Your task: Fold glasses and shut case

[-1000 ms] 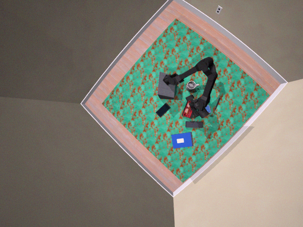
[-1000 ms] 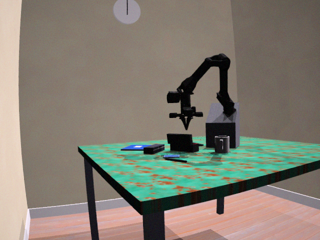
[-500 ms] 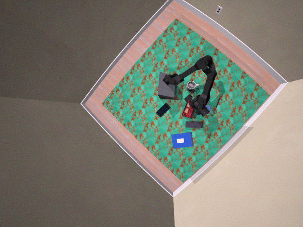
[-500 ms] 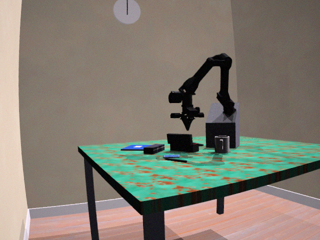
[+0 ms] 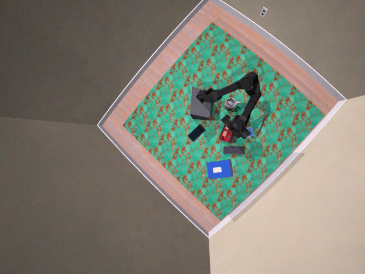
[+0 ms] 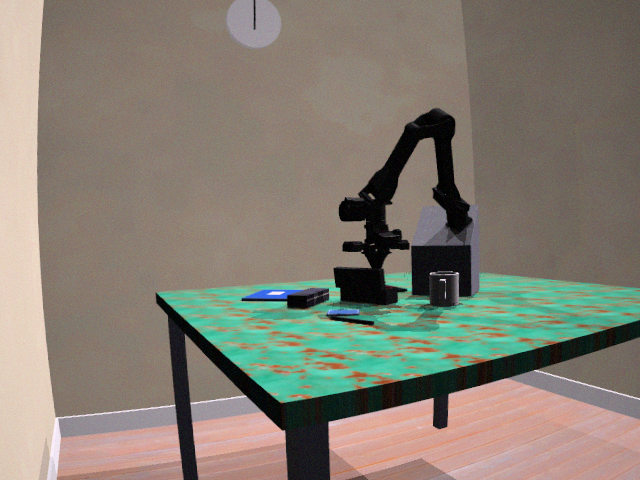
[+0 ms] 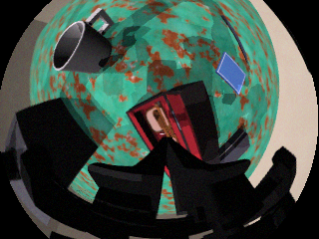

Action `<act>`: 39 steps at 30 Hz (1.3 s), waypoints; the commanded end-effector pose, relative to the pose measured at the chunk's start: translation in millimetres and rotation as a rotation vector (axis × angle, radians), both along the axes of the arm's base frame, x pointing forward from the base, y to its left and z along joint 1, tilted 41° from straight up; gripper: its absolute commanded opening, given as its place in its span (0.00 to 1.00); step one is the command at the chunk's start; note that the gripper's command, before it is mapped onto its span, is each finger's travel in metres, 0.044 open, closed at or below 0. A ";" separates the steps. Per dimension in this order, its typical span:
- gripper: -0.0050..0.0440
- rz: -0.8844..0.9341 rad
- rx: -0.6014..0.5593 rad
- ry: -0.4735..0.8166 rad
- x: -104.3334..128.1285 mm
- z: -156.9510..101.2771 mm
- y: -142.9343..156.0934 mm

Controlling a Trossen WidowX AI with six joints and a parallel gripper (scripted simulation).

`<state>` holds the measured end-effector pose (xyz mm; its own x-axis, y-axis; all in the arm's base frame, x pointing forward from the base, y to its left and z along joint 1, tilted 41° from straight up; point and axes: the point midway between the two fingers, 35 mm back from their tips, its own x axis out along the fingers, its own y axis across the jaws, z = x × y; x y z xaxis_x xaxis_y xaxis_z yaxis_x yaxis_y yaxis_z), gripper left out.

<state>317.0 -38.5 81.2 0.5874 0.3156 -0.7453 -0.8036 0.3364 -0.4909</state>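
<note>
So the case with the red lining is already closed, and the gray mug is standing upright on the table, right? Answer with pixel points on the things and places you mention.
Not quite: the case [image 5: 223, 137] [image 6: 368, 294] [image 7: 208, 114] is open, its red lining showing in the wrist view. The gray mug [image 5: 229, 104] [image 6: 444, 289] [image 7: 90, 52] does stand upright on the table [image 5: 165, 97] [image 6: 232, 330] [image 7: 120, 90].

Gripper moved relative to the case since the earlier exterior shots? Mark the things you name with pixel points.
Yes: downward. The gripper [image 6: 377, 267] [image 7: 165, 140] has its tips at the open case's [image 6: 368, 295] [image 7: 204, 107] lid top; earlier they were clearly above it.
</note>
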 end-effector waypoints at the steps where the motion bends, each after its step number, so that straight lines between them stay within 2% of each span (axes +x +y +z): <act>1: 0.10 0.000 0.003 0.011 1.1 -5.6 0.7; 15: 0.10 0.000 0.003 0.011 12.8 -18.0 -4.9; 19: 0.10 0.000 0.003 0.011 3.9 -8.3 -0.6; 26: 0.10 0.001 0.005 0.017 2.0 -7.3 -1.2; 31: 0.10 0.000 0.003 0.012 -27.0 30.8 -14.2; 39: 0.10 0.003 0.000 0.010 -28.3 33.2 -16.6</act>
<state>290.0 -52.3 109.7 0.5733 0.3193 -0.7546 -0.8127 0.3386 -0.4742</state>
